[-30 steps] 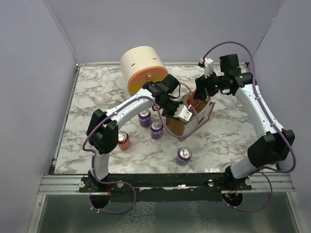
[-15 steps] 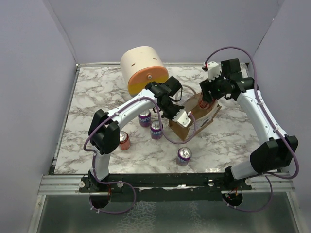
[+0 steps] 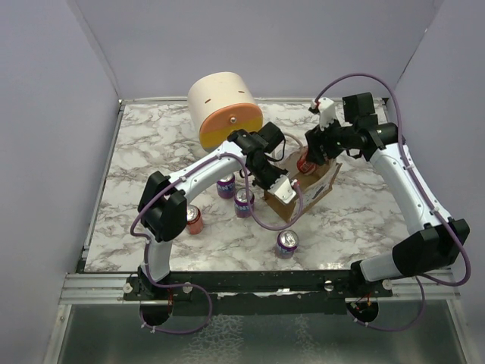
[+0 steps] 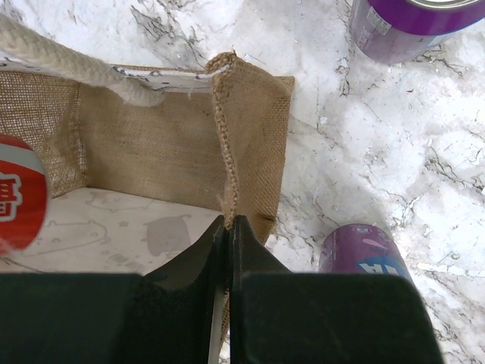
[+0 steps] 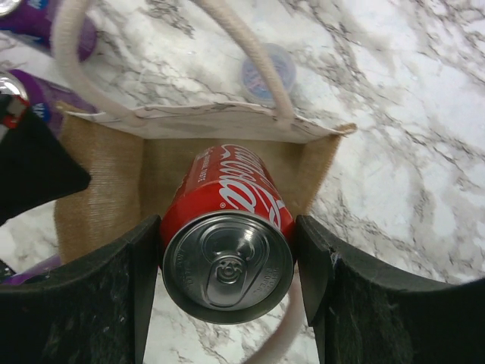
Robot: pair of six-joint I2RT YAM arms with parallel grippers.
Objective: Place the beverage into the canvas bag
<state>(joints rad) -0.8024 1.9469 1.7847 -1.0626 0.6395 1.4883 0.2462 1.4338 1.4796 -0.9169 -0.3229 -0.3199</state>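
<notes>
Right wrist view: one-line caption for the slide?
Right arm's fingers hold a red cola can at the mouth of the open canvas bag, purple cans beyond.

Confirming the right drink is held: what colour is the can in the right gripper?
Red can with white script, silver top; clearest in the right wrist view.

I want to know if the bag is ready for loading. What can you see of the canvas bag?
The canvas bag is small, boxy and tan, of coarse burlap-like weave, with cream rope handles and a pale printed inside. It stands on the marble table near the middle, mouth open upward. The left gripper has its jaws shut on the rim at a corner seam. The right gripper holds a red can at the mouth; contact with the bag is unclear.
</notes>
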